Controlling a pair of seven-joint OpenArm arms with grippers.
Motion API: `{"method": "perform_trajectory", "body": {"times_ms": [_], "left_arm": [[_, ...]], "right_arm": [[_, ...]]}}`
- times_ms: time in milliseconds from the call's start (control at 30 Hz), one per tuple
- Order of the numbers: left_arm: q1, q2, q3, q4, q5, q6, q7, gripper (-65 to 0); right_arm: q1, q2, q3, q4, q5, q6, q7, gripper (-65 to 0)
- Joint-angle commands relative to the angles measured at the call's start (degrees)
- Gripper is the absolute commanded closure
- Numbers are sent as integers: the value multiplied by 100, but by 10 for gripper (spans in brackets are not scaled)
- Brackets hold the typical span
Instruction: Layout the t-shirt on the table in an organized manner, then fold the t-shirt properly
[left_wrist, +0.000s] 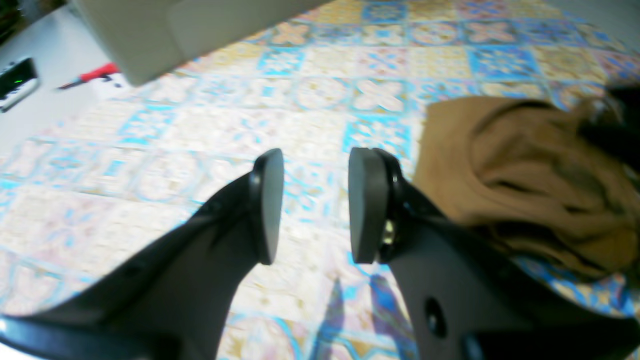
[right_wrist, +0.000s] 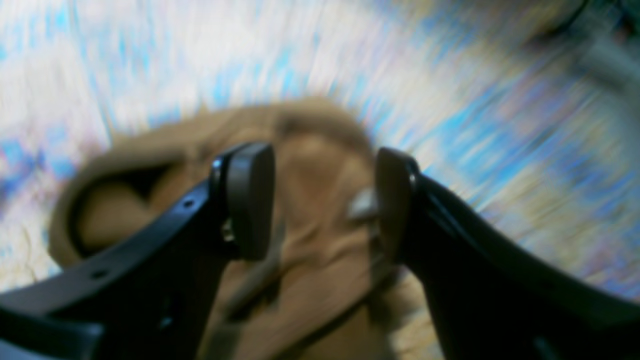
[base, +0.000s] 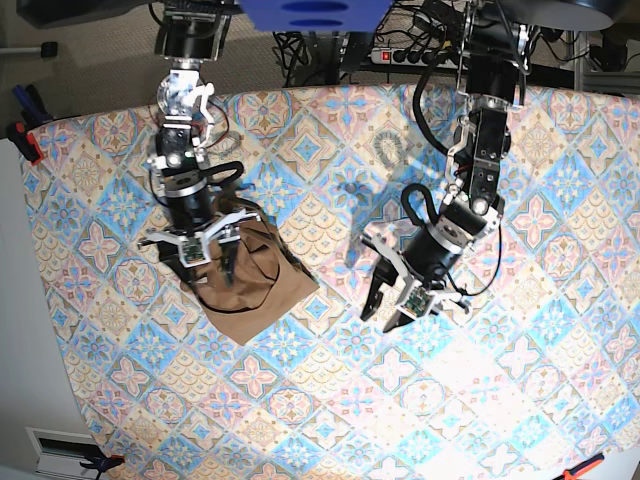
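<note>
Tan fabric, the t-shirt (base: 248, 290), lies bunched at left centre of the table (base: 520, 400), not yet spread. Directly over it, the right gripper (base: 211, 263) hangs with jaws apart, probably picking a grip. Right of centre, the left gripper (base: 385, 308) waits parted and empty.

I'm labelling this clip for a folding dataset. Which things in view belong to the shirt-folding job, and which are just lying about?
Part of the job:
- tan-brown t-shirt, bunched in a heap
- patterned table
- right tool, open over the shirt
- left tool, open over bare cloth

Lying about:
- red-handled tool off the cloth's edge
- power strip behind the table
- clamps at the table's edge
</note>
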Motion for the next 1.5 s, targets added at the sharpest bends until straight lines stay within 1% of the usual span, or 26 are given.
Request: {"method": "perform_trajectory", "body": {"times_ms": [0, 133, 233, 267, 300, 333, 367, 400, 433, 533, 600, 633, 700, 767, 867, 900, 1033, 1100, 1233, 1333, 1367, 1467], "left_arm": [[-121, -12, -33, 117, -52, 41, -156, -201], [195, -12, -262, 504, -52, 41, -156, -200], [564, -12, -411, 856, -52, 6, -147, -197], [696, -12, -473, 944, -52, 6, -147, -184], [819, -12, -525, 1014, -25, 6, -147, -161], [977, -12, -613, 1093, 54, 6, -147, -121], [1109, -12, -675, 1146, 151, 6, -147, -79], [1232, -12, -754, 1190, 247, 6, -147, -20], [1364, 6, -807, 1216, 309, 6, -156, 0], [1742, 6, -956, 1366, 388, 6, -182, 0], [1901, 6, -1009, 1436, 449, 6, -173, 0], [1962, 6, -1044, 1445, 511, 6, -164, 0], [2120, 6, -1115, 1480, 625, 6, -182, 0], [2287, 6, -1123, 1568, 766, 6, -182, 0], [2613, 6, -1115, 1744, 959, 6, -191, 0], [2727, 6, -1115, 1753, 1012, 6, -200, 0], [3052, 23, -1115, 1753, 1082, 6, -200, 0], [3219, 23, -1115, 1761, 1082, 6, -208, 0], [3492, 23, -1115, 1770, 1074, 6, -208, 0], [3720, 23, -1115, 1770, 1074, 6, -252, 0], [3808, 23, -1123, 1770, 1074, 6, -375, 0], [4125, 23, -1123, 1770, 1082, 6, -780, 0]], "right_arm": [[58, 10, 5, 341, 43, -17, -30, -312], [-82, 10, 5, 1167, 43, -17, -522, -312], [-548, 10, 5, 1422, 43, -17, -627, -312], [-724, 10, 14, 1449, 43, -26, -627, -312], [-882, 10, 67, 1466, 43, -26, -627, -312], [-1049, 10, 164, 1475, 43, -26, -627, -312], [-1190, 10, 252, 1484, 43, -26, -619, -312], [-1331, -7, 348, 1484, 43, -26, -619, -311], [-1445, -16, 454, 1484, 52, -26, -619, -311], [-1753, -60, 744, 1493, 52, -26, -584, -311], [-1885, -166, 876, 1501, 52, -26, -399, -308], [-1972, -253, 999, 1510, 61, -26, -249, -296], [-2122, -412, 1227, 1537, 61, -26, 76, -238], [-2245, -526, 1421, 1537, 61, -26, 375, -153], [-2342, -535, 1614, 1537, 61, -26, 691, -29], [-2412, -544, 1676, 1537, 61, -26, 770, 0], [-2746, -544, 1887, 1537, 79, -43, 937, 0], [-2887, -544, 2001, 1537, 202, -52, 1008, 0], [-3291, -544, 2370, 1537, 1063, -52, 1087, 0], [-3414, -544, 2775, 1510, 1714, -52, 1087, 0], [-3414, -544, 2907, 1493, 1854, -52, 1069, 0], [-3502, -552, 3135, 1440, 1890, -52, 1060, 0]]}}
